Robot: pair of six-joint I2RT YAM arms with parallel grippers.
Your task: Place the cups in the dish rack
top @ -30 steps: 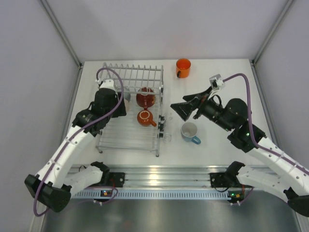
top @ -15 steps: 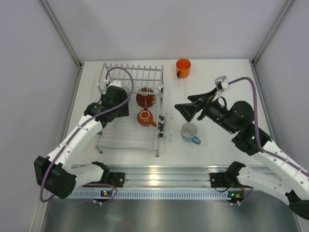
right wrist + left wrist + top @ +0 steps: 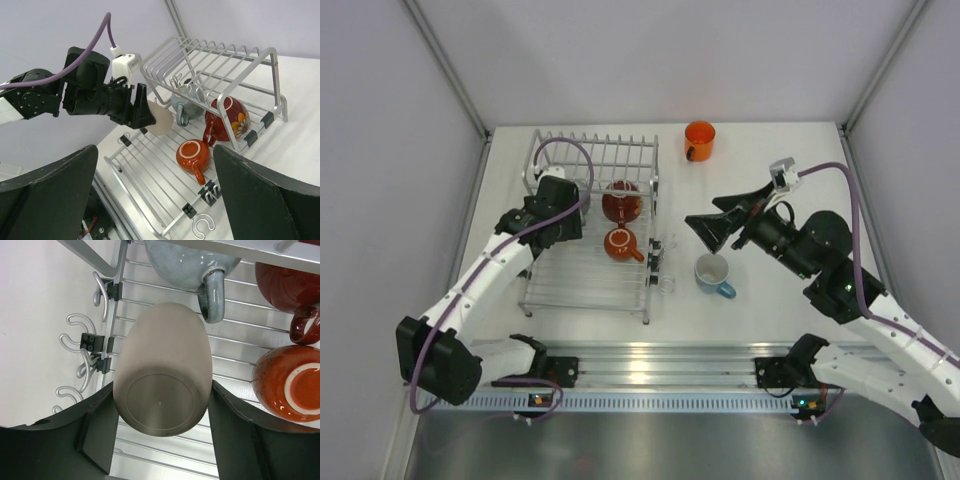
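Between the left jaws, a grey-beige mug (image 3: 160,365) is gripped by its sides, with its flat base turned toward the wrist camera. The jaws are spread part-way, as wide as the mug's body. The mug is held over the wire floor of the dish rack (image 3: 240,340), toward its left side, close to a grey-blue mug (image 3: 192,262) that is seen in the rack with its handle pointing at the held mug. Two more mugs are seen in the rack to the right: a dark red mug (image 3: 287,275) with a flower pattern and, nearer the front, an orange-red mug (image 3: 285,385) with a white ring on its upward face. The right jaws are spread wide, and nothing is held in them. They are poised above the worktop (image 3: 750,320) just right of the rack. Near them, toward the robot, a light blue mug (image 3: 712,272) is stood upright on the worktop. A bright orange mug (image 3: 699,139) is set near the far edge.
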